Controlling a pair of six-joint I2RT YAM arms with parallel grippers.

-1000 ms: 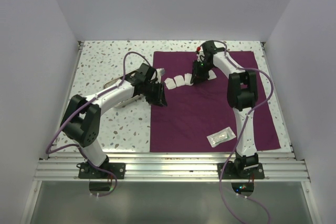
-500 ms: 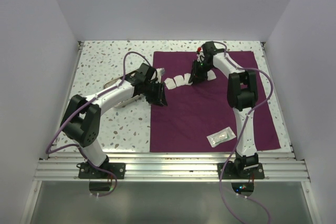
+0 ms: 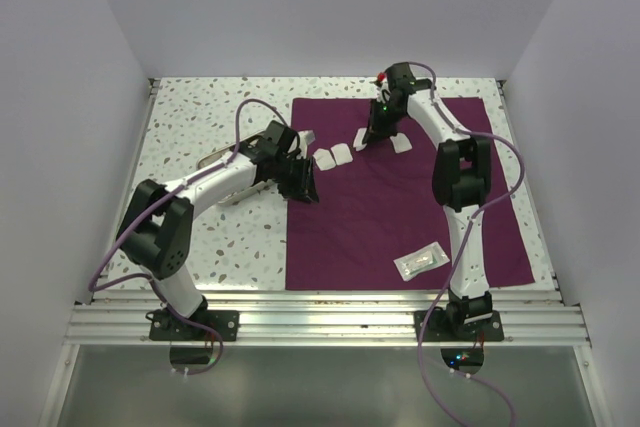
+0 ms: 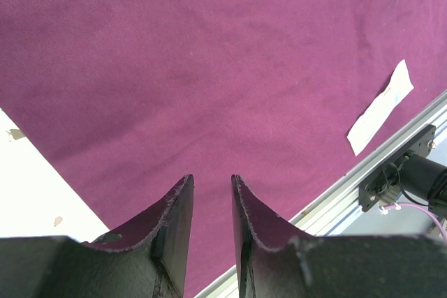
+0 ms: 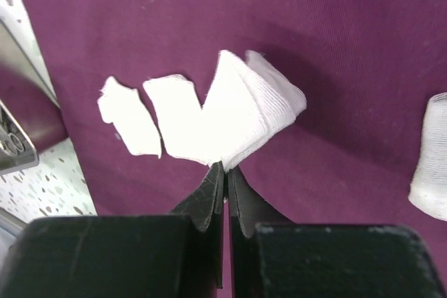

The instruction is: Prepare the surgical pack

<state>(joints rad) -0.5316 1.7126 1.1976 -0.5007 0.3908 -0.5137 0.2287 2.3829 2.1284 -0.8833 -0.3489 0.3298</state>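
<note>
Gauze square [image 5: 246, 115] pinched in right gripper [image 5: 226, 167], plain white.

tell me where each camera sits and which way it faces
top external: above, behind the bases, looking down at the table; both arms show.
left wrist: on the left arm, facing down at the maroon drape and pouch; left gripper fingers parted.
right wrist: on the right arm, facing down; right gripper pinches a gauze square.
shared: all show the maroon drape.

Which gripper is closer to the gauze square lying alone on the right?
Right. The right gripper, pinching another gauze square, is beside the lone gauze square; the left gripper hangs over the drape's left edge.
</note>
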